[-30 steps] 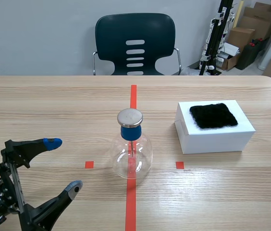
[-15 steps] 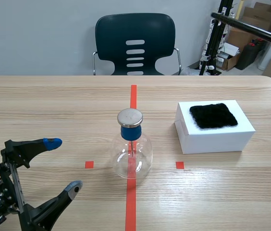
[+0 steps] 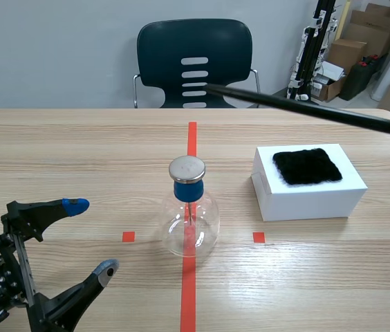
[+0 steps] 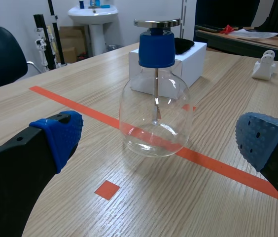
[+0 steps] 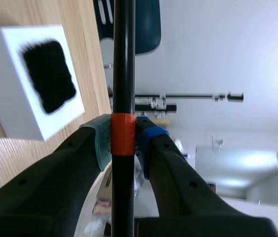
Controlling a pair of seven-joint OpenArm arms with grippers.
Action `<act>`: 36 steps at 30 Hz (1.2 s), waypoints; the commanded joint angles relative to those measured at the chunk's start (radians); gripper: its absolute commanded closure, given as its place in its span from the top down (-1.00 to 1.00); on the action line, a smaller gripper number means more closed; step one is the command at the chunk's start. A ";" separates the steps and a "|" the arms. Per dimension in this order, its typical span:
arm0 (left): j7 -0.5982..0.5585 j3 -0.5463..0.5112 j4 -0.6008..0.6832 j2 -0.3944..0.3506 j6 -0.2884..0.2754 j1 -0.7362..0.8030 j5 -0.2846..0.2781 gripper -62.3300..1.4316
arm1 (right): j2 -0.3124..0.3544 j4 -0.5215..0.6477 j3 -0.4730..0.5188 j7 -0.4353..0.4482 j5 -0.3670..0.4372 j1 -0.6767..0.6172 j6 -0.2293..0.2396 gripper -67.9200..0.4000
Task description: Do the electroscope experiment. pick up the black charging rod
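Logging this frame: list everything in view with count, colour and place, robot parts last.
black charging rod: one, black with an orange band, held in the air, slanting above the table's far right part.
electroscope flask: one, clear glass with blue stopper and metal disc, on the red centre line.
white box: one, white, on the table right of the flask.
black fur pad: one, black, on top of the box.
table: one, light wood.
chair: one, dark, behind the table.
cardboard boxes: several, brown, far right background.
left gripper: open, low at the near left.
right gripper: shut on the rod's orange band.
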 commanded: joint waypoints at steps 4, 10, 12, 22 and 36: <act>-0.014 -0.005 0.013 -0.003 -0.002 0.000 -0.006 1.00 | -0.046 -0.063 -0.009 0.165 -0.056 -0.061 -0.168 -0.98; -0.014 -0.005 0.013 -0.003 -0.002 0.000 -0.006 1.00 | -0.111 -0.214 -0.009 0.365 -0.076 -0.071 -0.441 -0.98; -0.014 -0.005 0.013 -0.003 -0.002 0.000 -0.006 1.00 | -0.121 -0.255 -0.009 0.389 -0.076 -0.071 -0.496 -0.98; -0.013 -0.005 0.013 -0.003 -0.002 0.000 -0.006 1.00 | -0.129 -0.307 0.000 0.401 0.013 -0.100 -0.565 -0.98; -0.013 -0.005 0.013 -0.003 -0.002 0.000 -0.006 1.00 | -0.129 -0.307 0.000 0.410 0.034 -0.101 -0.578 -0.98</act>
